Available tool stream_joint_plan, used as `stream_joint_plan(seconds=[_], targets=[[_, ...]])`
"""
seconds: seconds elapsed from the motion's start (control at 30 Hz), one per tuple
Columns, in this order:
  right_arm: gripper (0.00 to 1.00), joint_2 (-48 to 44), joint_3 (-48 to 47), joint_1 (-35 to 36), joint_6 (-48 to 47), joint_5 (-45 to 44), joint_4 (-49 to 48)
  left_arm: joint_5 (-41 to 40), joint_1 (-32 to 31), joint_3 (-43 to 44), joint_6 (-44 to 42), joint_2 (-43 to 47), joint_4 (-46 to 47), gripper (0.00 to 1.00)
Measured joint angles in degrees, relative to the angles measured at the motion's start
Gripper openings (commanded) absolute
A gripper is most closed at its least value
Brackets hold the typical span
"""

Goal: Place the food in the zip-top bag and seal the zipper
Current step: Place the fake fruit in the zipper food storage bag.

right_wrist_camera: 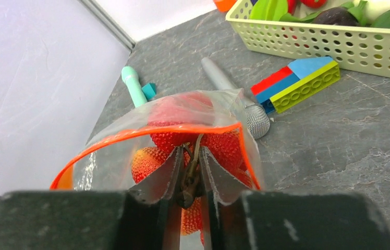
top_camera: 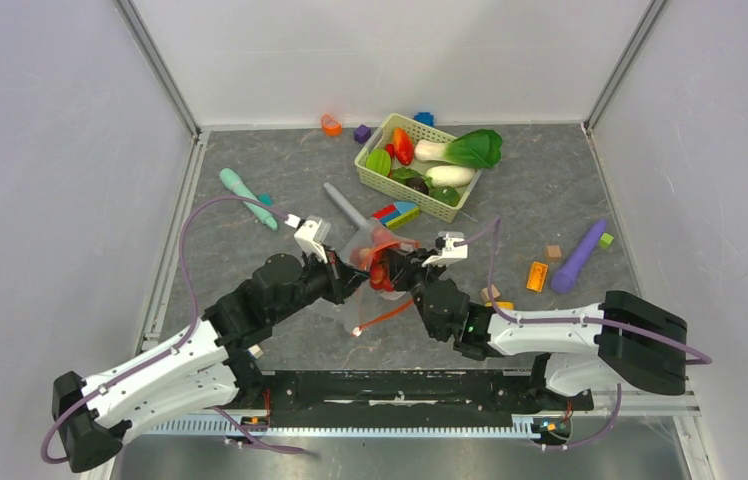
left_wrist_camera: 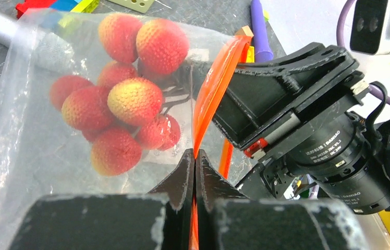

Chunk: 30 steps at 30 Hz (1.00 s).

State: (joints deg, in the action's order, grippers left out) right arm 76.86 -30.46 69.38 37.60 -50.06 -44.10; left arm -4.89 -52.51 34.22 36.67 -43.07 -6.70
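Your left hand [left_wrist_camera: 195,159] clamps the orange-red zipper strip [left_wrist_camera: 214,83] of the clear plastic bag [left_wrist_camera: 21,146]; your right hand [right_wrist_camera: 187,155] pinches the red berry cluster [left_wrist_camera: 130,99] inside its mouth. Beyond that hand, produce [top_camera: 450,176] waits in the pale green basket [top_camera: 400,192]; the zipper is unsealed.

The right wrist view's top edge cuts off the basket [right_wrist_camera: 333,44] and the food [right_wrist_camera: 339,15] in it at upper right.

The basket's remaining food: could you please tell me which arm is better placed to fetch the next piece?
Right. The right claw only pinches the berries already in the bag, and the basket lies on its side; the left claw holds the zipper.
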Motion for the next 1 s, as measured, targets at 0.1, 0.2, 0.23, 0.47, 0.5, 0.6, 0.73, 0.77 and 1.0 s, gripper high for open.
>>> stream_joint_plan(seconds=[0.1, 0.2, 0.23, 0.47, 0.5, 0.6, 0.73, 0.77, 1.0], targets=[[0.43, -1.0, 0.3, 0.0, 0.5, -1.5, -0.5, 0.7, 0.0, 0.0, 0.0, 0.0, 0.0, 0.02], [0.55, -1.2, 0.4, 0.0, 0.6, -1.5, -1.3, 1.0, 0.0, 0.0, 0.0, -0.2, 0.0, 0.02], [0.58, -1.2, 0.4, 0.0, 0.2, -1.2, -1.4, 1.0, 0.0, 0.0, 0.0, -0.2, 0.0, 0.02], [0.85, -1.2, 0.8, 0.0, -7.6, 4.3, -4.3, -0.5, 0.0, 0.0, 0.0, 0.3, -0.7, 0.02], [0.93, -1.4, 1.0, 0.0, -8.7, 5.4, -4.7, -1.2, -0.1, 0.0, 0.0, 0.6, -0.9, 0.02], [0.98, -3.1, 2.8, 0.0, -10.9, 8.0, -5.5, -4.0, -0.1, 0.0, 0.0, 1.4, -1.7, 0.02], [0.98, -8.4, 7.2, 0.0, -14.6, 10.8, -7.4, -7.5, -0.1, 0.0, 0.0, 2.0, -3.4, 0.02], [0.98, -10.0, 8.1, 0.0, -15.7, 11.3, -7.5, -8.5, -0.1, 0.0, 0.0, 2.0, -4.0, 0.02], [0.98, -19.8, 6.5, -0.1, -20.0, 9.9, 4.6, -15.7, -0.1, 0.4, 0.0, 2.1, -7.7, 0.02]])
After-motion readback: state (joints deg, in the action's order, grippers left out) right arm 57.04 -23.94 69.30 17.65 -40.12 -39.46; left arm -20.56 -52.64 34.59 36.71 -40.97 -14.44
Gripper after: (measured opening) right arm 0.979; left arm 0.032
